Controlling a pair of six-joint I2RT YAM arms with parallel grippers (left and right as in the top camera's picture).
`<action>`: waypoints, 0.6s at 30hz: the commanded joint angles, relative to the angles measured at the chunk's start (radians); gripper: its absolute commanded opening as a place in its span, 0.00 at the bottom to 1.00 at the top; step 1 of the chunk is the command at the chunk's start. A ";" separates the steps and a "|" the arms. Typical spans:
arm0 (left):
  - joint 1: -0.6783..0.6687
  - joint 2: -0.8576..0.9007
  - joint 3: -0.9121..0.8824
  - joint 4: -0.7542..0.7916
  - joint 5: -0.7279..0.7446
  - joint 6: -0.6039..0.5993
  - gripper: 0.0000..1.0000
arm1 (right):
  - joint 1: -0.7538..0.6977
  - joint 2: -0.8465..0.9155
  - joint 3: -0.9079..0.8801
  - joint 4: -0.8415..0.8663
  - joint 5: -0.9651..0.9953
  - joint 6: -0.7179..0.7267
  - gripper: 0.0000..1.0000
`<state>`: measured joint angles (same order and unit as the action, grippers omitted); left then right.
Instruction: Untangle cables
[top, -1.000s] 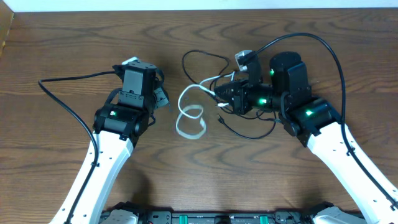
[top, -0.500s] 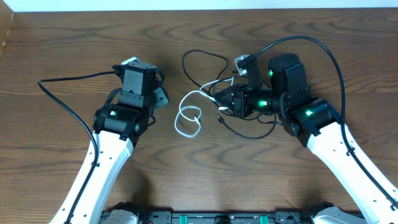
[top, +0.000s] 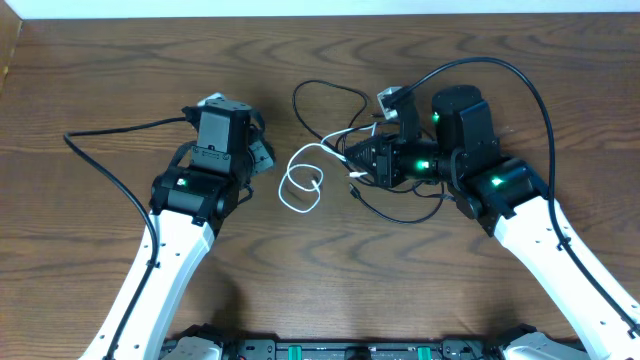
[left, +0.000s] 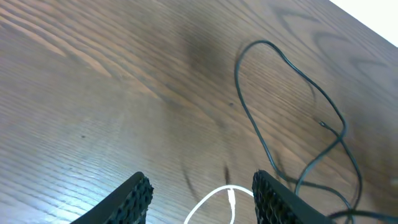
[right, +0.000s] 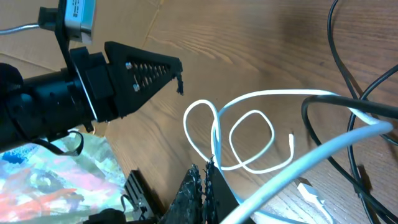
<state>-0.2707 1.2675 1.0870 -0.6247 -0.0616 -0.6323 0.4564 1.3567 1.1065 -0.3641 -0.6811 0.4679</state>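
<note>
right gripper (right: 208, 173) is clamping the white cable (right: 249, 96); left gripper (left: 205, 198) is gaping empty. unbraced pulling is risking dragging the black cable (left: 273, 56) along.

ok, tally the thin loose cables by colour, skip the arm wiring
white cable: 1
black cable: 1
total: 2

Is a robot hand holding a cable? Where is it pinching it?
The right gripper pinches the white cable mid-length, beside its loops. The left gripper is open and holds nothing.
</note>
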 joint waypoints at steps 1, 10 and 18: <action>0.004 -0.014 0.008 -0.004 0.094 -0.009 0.53 | -0.004 -0.011 0.013 0.006 -0.009 0.014 0.01; 0.004 -0.014 0.008 -0.003 0.380 -0.010 0.54 | -0.004 -0.011 0.013 0.014 0.028 0.014 0.01; -0.006 -0.011 0.008 -0.001 0.498 -0.188 0.54 | -0.004 -0.011 0.013 0.018 0.028 0.014 0.01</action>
<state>-0.2710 1.2675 1.0870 -0.6247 0.3801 -0.6922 0.4564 1.3567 1.1065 -0.3504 -0.6544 0.4713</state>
